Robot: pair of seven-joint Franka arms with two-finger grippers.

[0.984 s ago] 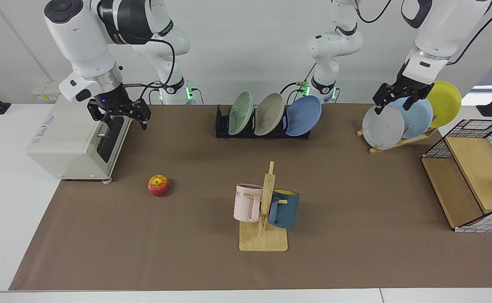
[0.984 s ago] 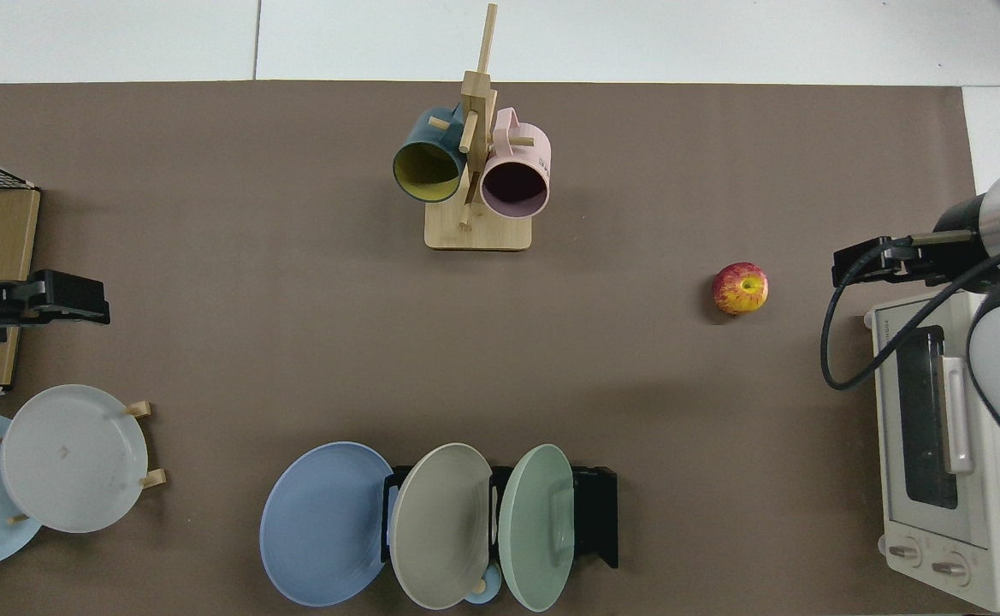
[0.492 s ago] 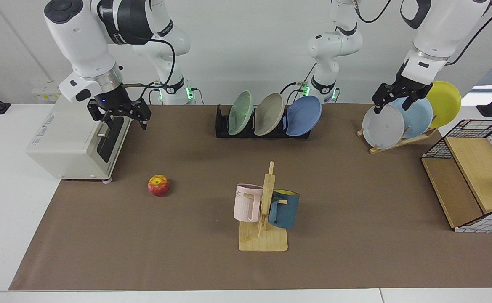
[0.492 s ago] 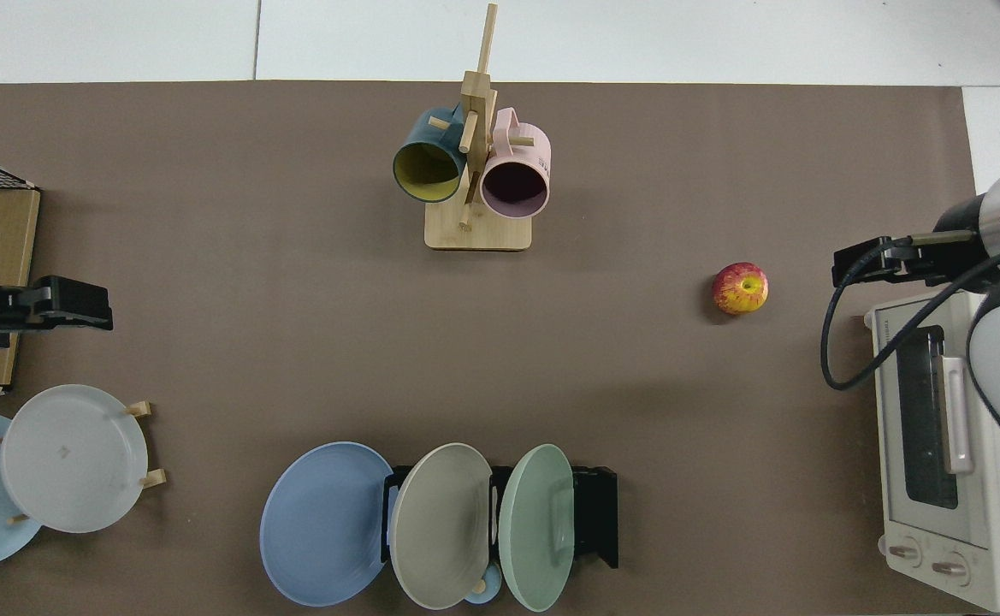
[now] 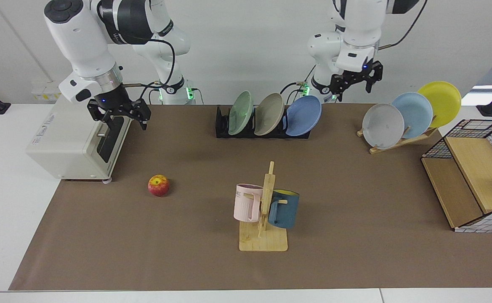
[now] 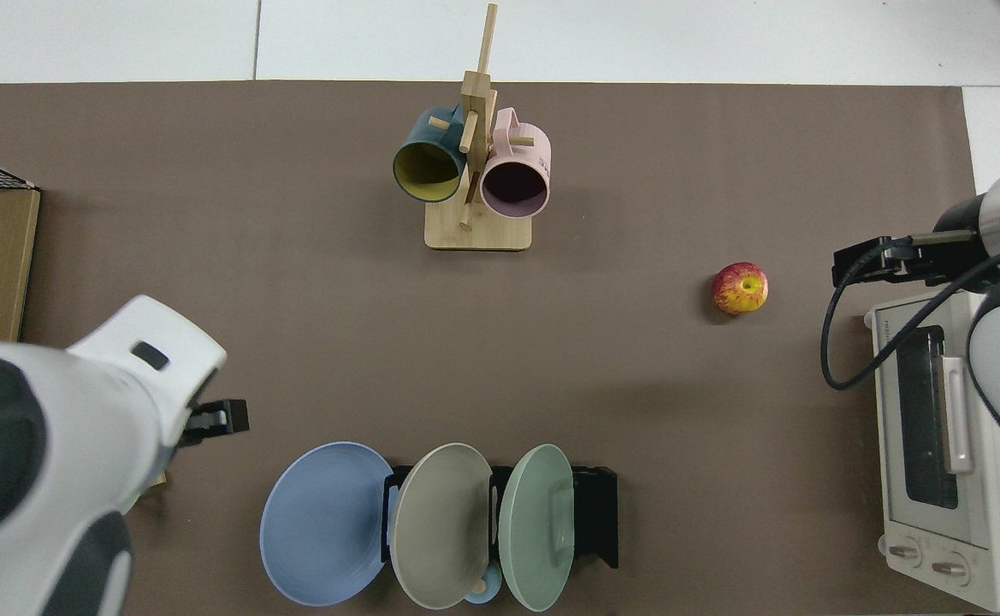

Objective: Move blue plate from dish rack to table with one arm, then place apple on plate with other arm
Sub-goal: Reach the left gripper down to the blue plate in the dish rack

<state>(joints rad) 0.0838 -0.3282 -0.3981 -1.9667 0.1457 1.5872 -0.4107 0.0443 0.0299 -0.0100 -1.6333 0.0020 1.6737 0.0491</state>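
— Checking progress: anything done yet?
— Nothing. My right gripper [image 5: 119, 115] waits spread by the toaster oven [image 5: 75, 141]; apple [image 5: 158, 185] sits on the table [image 5: 355, 189]; blue plate [image 5: 303, 115] stands in the dish rack [image 5: 222, 124]; left gripper [image 5: 354, 84] is moving toward it, fingers parted, empty.

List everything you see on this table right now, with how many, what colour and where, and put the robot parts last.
blue plate: 1, periwinkle blue, end slot of the dish rack nearest the left gripper
dish rack: 1, black, back middle of the mat
other rack plates: 2, beige and green, beside the blue plate
apple: 1, red and yellow, on the mat in front of the oven
toaster oven: 1, white, table end by the right arm
mug stand: 1, wood, front middle, holding a pink and a dark blue mug
wooden stand: 1, with grey, pale blue and yellow plates
wire basket: 1, far end
left gripper: open, off to the side of the blue plate, toward the wooden stand
right gripper: open, waiting above the oven
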